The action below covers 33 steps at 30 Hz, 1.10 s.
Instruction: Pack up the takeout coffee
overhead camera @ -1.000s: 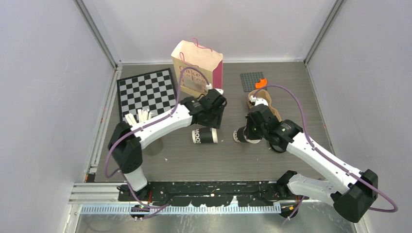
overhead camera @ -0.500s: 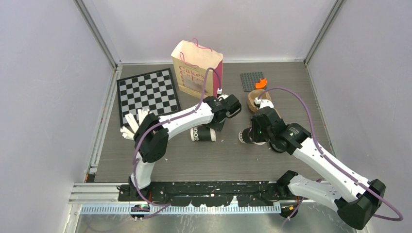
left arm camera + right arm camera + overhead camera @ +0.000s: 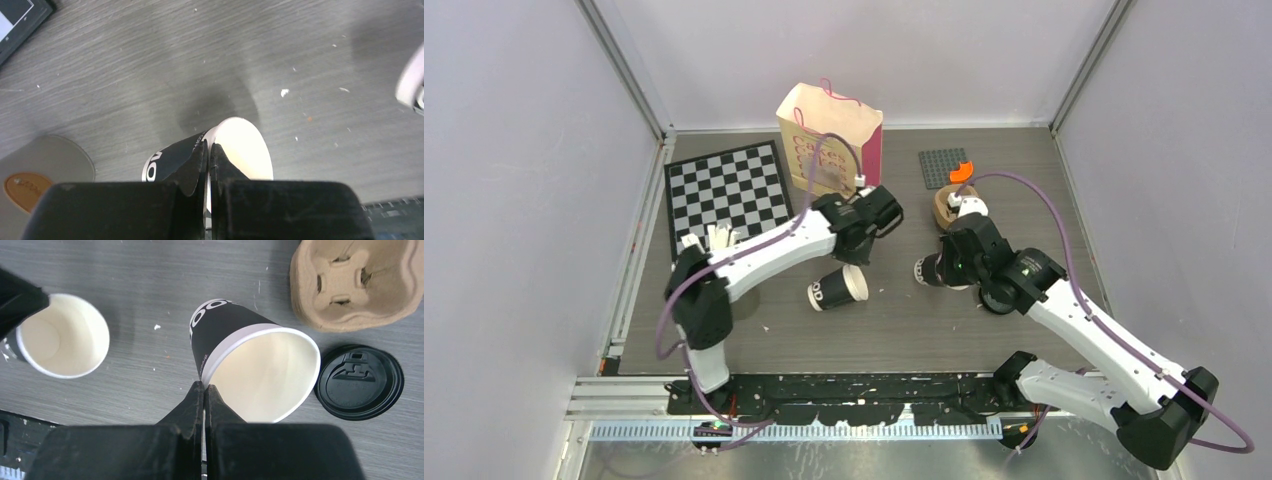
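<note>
Two paper coffee cups with black sleeves and white insides are held off upright, without lids. My left gripper (image 3: 207, 148) is shut on the rim of the left cup (image 3: 170, 159), one finger inside and one outside. From above, this cup (image 3: 834, 290) tilts below the left gripper (image 3: 856, 264). My right gripper (image 3: 203, 386) is shut on the rim of the right cup (image 3: 225, 325); the left cup (image 3: 65, 335) shows beside it. A black lid (image 3: 359, 381) lies on the table right of the cup. In the top view the right cup (image 3: 922, 272) is mostly hidden by the right gripper (image 3: 944, 266).
A brown moulded cup carrier (image 3: 357, 282) sits just beyond the lid. A paper bag (image 3: 829, 140) stands at the back, a chessboard (image 3: 727, 195) to its left. White sticks (image 3: 709, 240) lie near the chessboard. A grey baseplate (image 3: 939, 165) with an orange piece (image 3: 962, 171) is back right.
My left gripper has closed on the left cup's rim, and the cup has tipped up and shifted slightly left and nearer. The right arm with its cup has barely moved.
</note>
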Each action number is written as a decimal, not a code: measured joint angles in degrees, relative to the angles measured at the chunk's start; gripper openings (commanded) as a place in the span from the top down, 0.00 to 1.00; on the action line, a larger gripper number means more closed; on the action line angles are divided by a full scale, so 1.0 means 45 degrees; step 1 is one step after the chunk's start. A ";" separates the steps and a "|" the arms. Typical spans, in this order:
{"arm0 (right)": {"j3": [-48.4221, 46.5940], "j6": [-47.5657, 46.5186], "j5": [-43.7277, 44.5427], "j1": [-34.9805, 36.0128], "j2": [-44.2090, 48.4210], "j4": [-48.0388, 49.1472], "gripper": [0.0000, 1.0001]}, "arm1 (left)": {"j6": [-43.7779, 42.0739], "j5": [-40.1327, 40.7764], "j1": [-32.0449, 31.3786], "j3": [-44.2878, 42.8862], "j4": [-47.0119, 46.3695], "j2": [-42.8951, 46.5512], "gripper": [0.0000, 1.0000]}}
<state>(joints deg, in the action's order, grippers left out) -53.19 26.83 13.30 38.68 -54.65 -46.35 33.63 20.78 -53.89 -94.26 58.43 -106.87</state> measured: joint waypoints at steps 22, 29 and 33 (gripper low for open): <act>-0.7878 -0.2997 0.0845 -0.0661 -0.9782 -0.0967 0.94 | 0.0602 -0.5887 0.1583 1.1293 -0.9442 1.0307 1.00; -0.9942 -0.3662 0.1112 -0.0962 -1.2507 -0.2064 0.93 | 0.1331 -0.6237 0.1583 1.2711 -1.2959 1.0448 1.00; -1.0443 -0.3866 0.1229 -0.0991 -1.3012 -0.2249 0.89 | 0.1812 -0.6052 0.1583 1.3338 -1.4683 1.0239 1.00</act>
<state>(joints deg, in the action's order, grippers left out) -100.18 9.43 18.83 34.22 -113.21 -56.47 41.78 -6.46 -46.76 -34.24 -7.64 -60.80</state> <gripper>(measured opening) 0.091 0.013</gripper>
